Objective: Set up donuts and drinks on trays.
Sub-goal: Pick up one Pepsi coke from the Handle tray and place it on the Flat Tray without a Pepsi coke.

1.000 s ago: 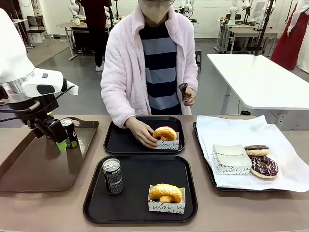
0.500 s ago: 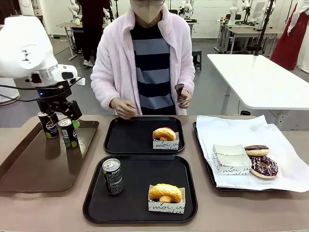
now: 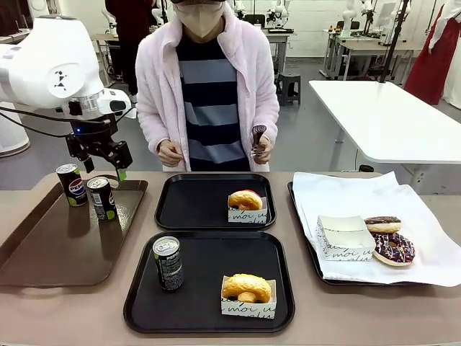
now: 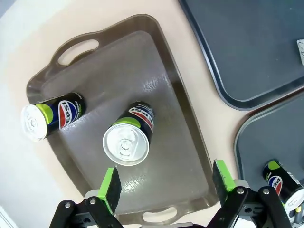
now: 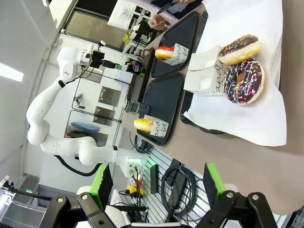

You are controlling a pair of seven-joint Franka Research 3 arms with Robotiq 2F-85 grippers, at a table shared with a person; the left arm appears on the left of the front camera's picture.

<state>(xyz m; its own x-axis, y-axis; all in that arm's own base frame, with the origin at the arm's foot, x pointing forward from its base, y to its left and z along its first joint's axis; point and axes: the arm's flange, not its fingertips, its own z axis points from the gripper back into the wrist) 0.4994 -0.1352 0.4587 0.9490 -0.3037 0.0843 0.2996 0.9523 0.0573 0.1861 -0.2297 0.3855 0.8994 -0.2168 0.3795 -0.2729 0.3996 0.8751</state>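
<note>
Drinks (image 4: 127, 137) stood near each other on the brown tray (image 4: 156, 85) below our left end effector (image 4: 166, 181), which was spread wide and empty. We feared an off-centre descent would topple one into its neighbour.

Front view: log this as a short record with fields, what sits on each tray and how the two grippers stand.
near black tray: one can, one yellow donut in its box
far black tray: one boxed donut, no drink
brown tray: two upright cans
paper-lined tray: white box, two chocolate donuts
left gripper: open, above the brown tray's cans, holding nothing
right gripper: open, empty
</note>
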